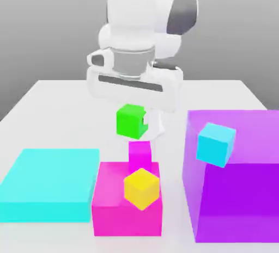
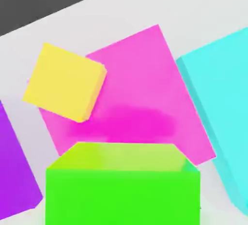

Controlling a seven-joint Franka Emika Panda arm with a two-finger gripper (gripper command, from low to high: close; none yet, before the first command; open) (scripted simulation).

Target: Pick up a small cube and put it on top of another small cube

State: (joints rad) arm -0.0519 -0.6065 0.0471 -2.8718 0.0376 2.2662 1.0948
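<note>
Fingers (image 1: 143,122) of the white robot arm's hand are clamped on the small bright green matte cube (image 1: 131,121), holding it in the air above the magenta block (image 1: 126,205) and clear of it. On top of the magenta block rests a small yellow cube (image 1: 141,188), turned at an angle; the green cube hangs above and just behind it. A flat cyan slab (image 1: 49,184) lies on the white surface (image 1: 54,99) at the exterior view's left of the magenta block. At its right stands a large purple block (image 1: 240,192), with a small cyan cube (image 1: 216,143) on top.
</note>
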